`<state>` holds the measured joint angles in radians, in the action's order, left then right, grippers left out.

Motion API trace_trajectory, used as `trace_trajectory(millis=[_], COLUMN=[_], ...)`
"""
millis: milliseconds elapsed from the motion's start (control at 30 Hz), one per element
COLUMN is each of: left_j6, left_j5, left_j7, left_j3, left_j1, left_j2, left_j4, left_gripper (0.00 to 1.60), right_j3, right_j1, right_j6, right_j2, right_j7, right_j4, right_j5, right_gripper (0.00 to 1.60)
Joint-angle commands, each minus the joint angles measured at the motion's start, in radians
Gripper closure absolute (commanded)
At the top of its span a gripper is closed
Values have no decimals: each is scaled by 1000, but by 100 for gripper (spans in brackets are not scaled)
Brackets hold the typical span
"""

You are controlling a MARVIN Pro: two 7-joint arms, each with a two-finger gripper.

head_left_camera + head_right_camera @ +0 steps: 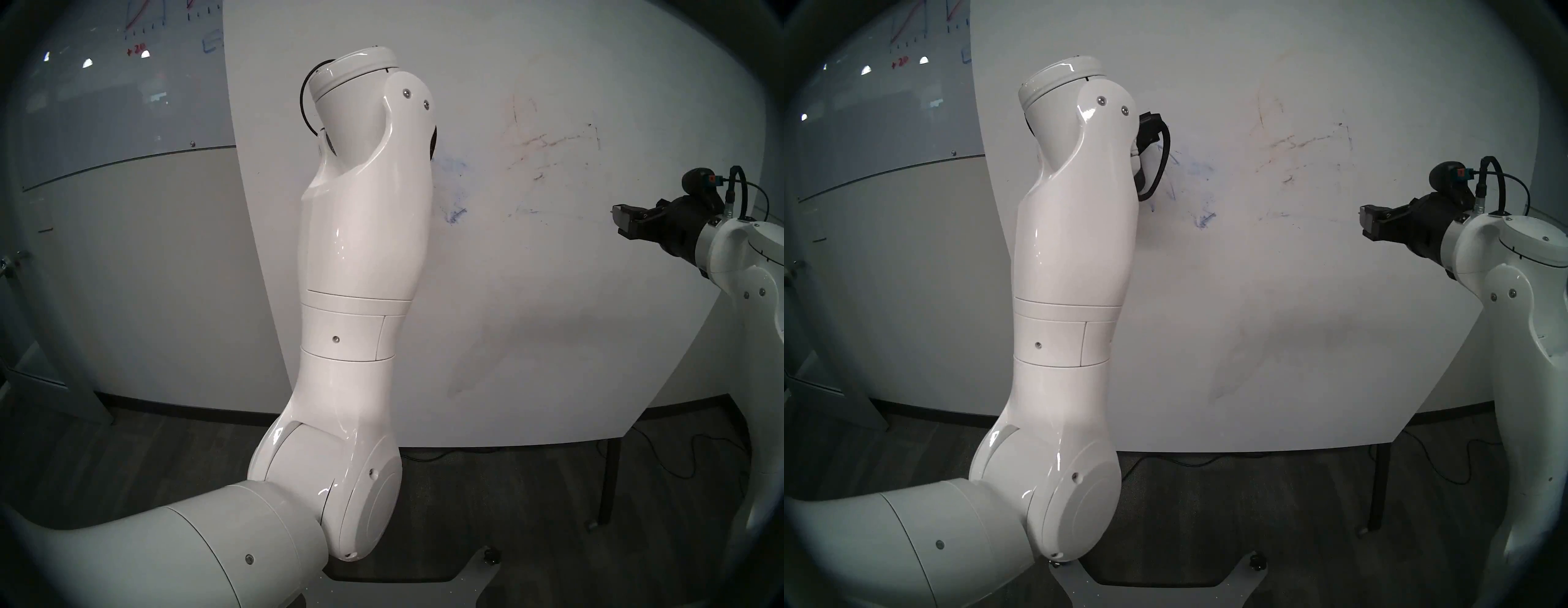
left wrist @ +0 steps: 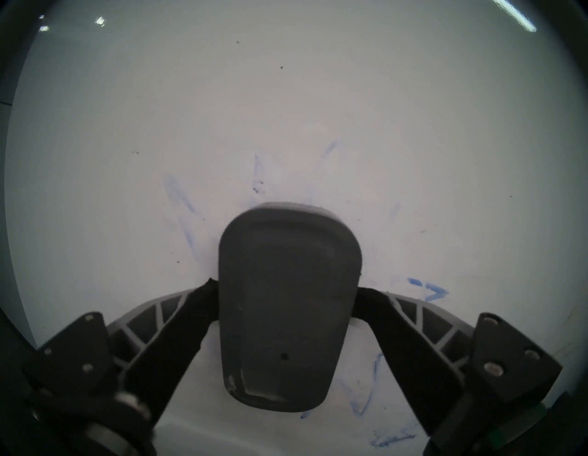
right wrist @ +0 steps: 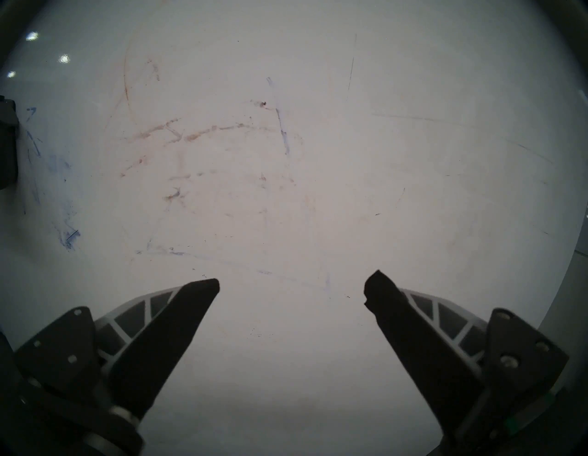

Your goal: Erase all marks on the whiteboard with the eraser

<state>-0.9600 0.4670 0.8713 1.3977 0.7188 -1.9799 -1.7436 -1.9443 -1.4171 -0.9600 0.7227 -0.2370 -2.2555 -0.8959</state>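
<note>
I see my left tool [image 2: 288, 288] pinching the eraser [image 2: 288, 305] by its sides, its pad flat against the whiteboard [image 2: 286, 111] among the faded blue marks [image 2: 181, 203]. My right tool [image 3: 291, 286] hangs spread, just off the board's brownish streaks [image 3: 191, 133].

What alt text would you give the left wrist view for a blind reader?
A dark grey eraser lies flat against the whiteboard, between the fingers of the left gripper. Faint blue marks surround it.
</note>
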Motion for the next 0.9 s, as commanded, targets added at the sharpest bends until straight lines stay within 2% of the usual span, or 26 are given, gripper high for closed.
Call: trace_trajectory(millis=[0, 300, 567, 600, 633, 700, 733, 767, 867], left_j6=[0, 0, 0, 0, 0, 0, 0, 0, 0], left_j5=[15, 5, -15, -19, -22, -34, -32, -37, -46], left_j7=[90, 98, 104, 104, 104, 101, 107, 103, 102], left_j3=[-16, -58, -51, -49, -48, -44, -44, -43, -42], left_j1=[-47, -36, -33, -33, -32, -31, -31, -29, -24], left_j2=[-3, -14, -21, -22, -22, -25, -25, -26, -27], left_j4=[-2, -34, -37, -38, -38, -39, -41, -43, -52], left_gripper=[0, 0, 0, 7, 51, 104, 154, 160, 160], right_j3=[-3, -3, -3, -3, -3, -3, -3, -3, -3], right_j1=[9, 9, 9, 9, 9, 9, 9, 9, 9], right_j6=[7, 7, 7, 7, 7, 7, 7, 7, 7], right_j2=[-5, -5, -5, -5, -5, -5, -5, -5, -5], right_j7=[1, 1, 1, 1, 1, 1, 1, 1, 1], right_j4=[-5, -5, -5, -5, -5, -5, -4, -4, -5], right_j5=[3, 3, 3, 3, 3, 3, 3, 3, 3], right_gripper=[0, 0, 0, 0, 0, 0, 0, 0, 0])
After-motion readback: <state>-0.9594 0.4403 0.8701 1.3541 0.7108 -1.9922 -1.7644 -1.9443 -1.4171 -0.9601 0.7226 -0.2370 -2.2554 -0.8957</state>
